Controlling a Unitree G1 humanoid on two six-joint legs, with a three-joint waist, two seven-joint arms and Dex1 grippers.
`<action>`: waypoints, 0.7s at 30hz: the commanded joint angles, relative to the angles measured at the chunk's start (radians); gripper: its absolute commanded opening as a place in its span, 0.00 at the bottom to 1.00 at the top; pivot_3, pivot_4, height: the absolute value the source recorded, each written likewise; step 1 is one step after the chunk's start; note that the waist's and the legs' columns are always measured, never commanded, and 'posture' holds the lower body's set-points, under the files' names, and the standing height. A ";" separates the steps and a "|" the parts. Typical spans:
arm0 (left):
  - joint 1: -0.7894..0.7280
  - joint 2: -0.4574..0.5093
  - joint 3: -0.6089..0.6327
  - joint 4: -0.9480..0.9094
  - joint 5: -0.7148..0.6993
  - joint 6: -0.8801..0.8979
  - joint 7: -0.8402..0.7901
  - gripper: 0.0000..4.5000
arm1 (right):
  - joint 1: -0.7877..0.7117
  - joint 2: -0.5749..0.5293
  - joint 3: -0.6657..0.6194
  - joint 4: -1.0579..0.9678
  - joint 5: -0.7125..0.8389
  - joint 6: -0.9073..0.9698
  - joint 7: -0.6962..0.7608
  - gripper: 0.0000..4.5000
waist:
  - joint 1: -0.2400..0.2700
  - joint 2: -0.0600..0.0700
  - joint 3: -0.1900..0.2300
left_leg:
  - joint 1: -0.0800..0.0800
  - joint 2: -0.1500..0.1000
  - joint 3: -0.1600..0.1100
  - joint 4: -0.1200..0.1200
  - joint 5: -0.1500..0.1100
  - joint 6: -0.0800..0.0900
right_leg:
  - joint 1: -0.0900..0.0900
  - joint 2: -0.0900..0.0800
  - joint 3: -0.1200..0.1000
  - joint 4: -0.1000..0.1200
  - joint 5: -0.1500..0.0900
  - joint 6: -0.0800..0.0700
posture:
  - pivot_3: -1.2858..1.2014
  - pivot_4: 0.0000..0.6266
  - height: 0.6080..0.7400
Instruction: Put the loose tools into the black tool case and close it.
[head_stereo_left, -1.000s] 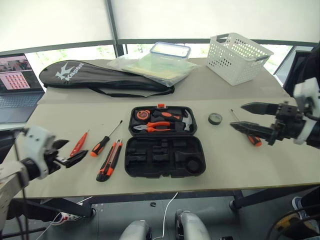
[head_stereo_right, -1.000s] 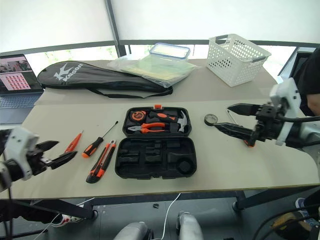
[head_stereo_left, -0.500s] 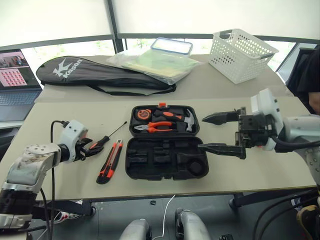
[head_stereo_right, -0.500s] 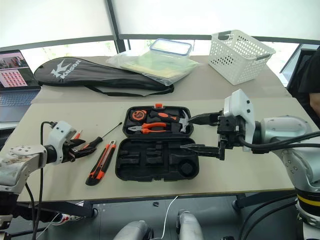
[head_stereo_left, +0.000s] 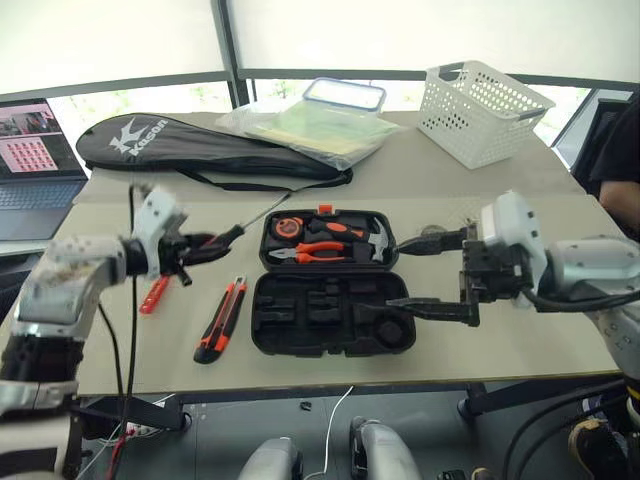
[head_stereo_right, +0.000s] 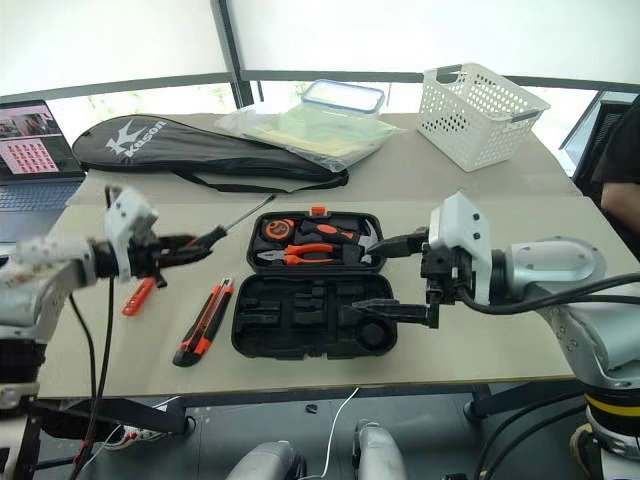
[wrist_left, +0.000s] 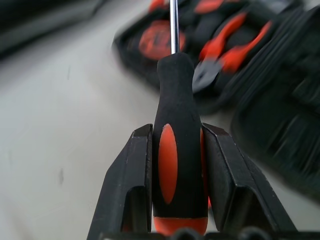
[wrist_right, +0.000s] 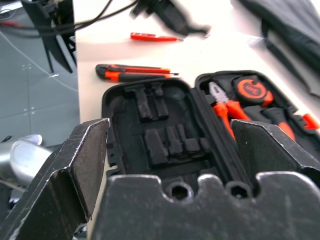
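Black-and-orange screwdriver (wrist_left: 179, 165) clamped in left fingers (wrist_left: 127, 190), lifted off tabletop (head_stereo_left: 520, 350).
Right fingers (wrist_right: 80, 165) spread wide, empty, above open black tool case (head_stereo_left: 330, 320).

We see the tool case (head_stereo_left: 330, 285) open mid-table, pliers (head_stereo_left: 318, 251) and hammer (head_stereo_left: 372, 238) in its far half. Utility knife (head_stereo_left: 221, 320) lies just left of it, slim screwdriver (head_stereo_left: 155, 295) further left. Racket bag (head_stereo_left: 200, 150) behind, basket (head_stereo_left: 480, 110) far right, laptop (head_stereo_left: 35, 160) far left. Screwdriver (head_stereo_left: 225, 235) is held above the table, left of the case.
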 joint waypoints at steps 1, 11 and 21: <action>-0.037 -0.009 -0.127 -0.028 0.073 -0.123 -0.120 0.21 | 0.011 -0.017 -0.026 -0.029 0.005 0.000 -0.005 1.00 | -0.003 0.000 0.000 | 0.000 0.000 0.000 0.000 0.000 0.000 | 0.000 0.000 0.000 0.000 0.000 0.000 | 0.52 0.24 1.00; -0.127 -0.159 -0.350 0.212 0.332 -0.418 -0.139 0.21 | 0.056 0.005 -0.029 -0.095 0.037 0.032 -0.083 1.00 | -0.001 -0.001 0.000 | -0.002 0.001 0.002 0.003 0.000 0.001 | 0.000 0.001 0.003 0.000 0.001 -0.001 | 0.52 0.24 1.00; -0.181 -0.230 -0.358 0.332 0.389 -0.503 -0.163 0.21 | 0.080 0.011 -0.040 -0.124 0.068 0.055 -0.134 1.00 | 0.004 -0.001 0.000 | -0.005 0.000 0.001 0.010 0.000 0.005 | 0.001 0.001 0.001 0.001 0.004 0.002 | 0.52 0.24 1.00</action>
